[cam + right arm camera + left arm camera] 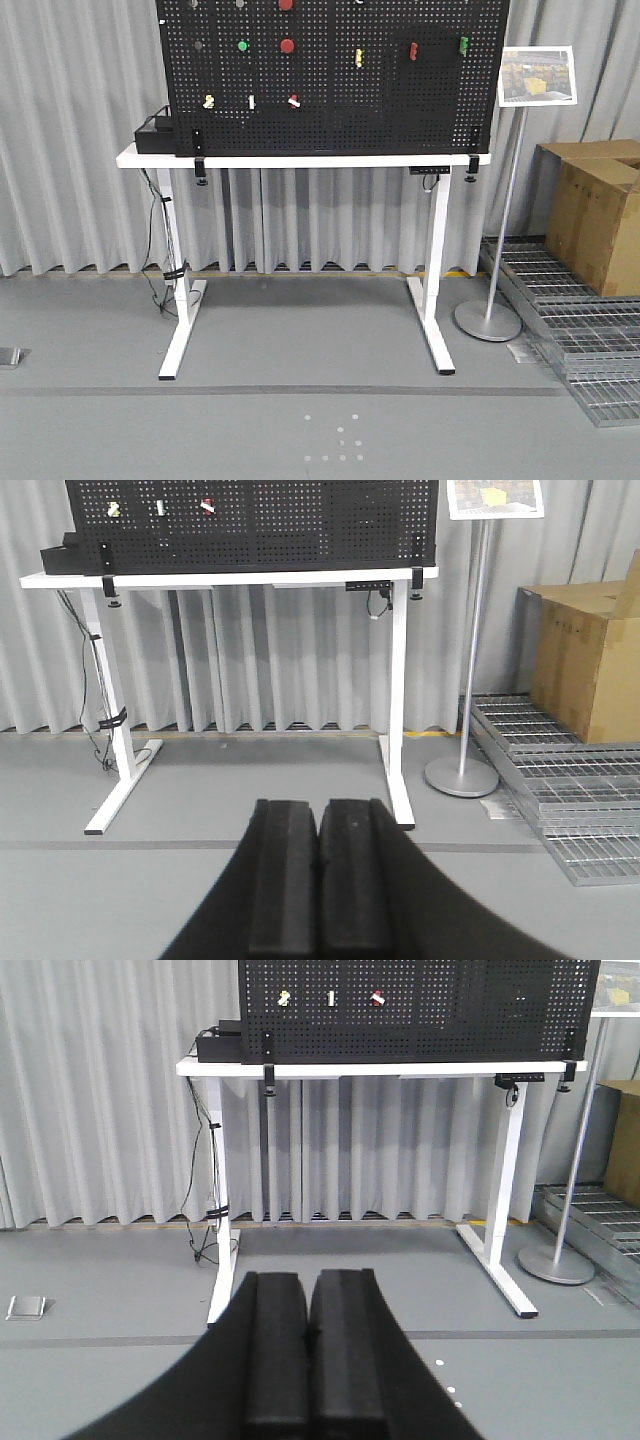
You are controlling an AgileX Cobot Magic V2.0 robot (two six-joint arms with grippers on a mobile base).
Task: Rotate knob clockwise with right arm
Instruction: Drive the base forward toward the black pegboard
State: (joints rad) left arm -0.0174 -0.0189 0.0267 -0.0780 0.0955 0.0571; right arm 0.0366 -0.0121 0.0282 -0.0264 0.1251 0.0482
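black pegboard [330,100] stands upright on white table [300,160], well apart from both grippers. left gripper [310,1295] & right gripper [319,820]: pads pressed together, holding nothing. knob is among the small coloured fittings [287,45] on pegboard; can't tell which.

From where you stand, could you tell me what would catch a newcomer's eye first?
The big black pegboard standing on the white table, dotted with small red, green and yellow fittings. Right of it, a cardboard box sits by metal grating. The left gripper and right gripper are shut, well short of the board.
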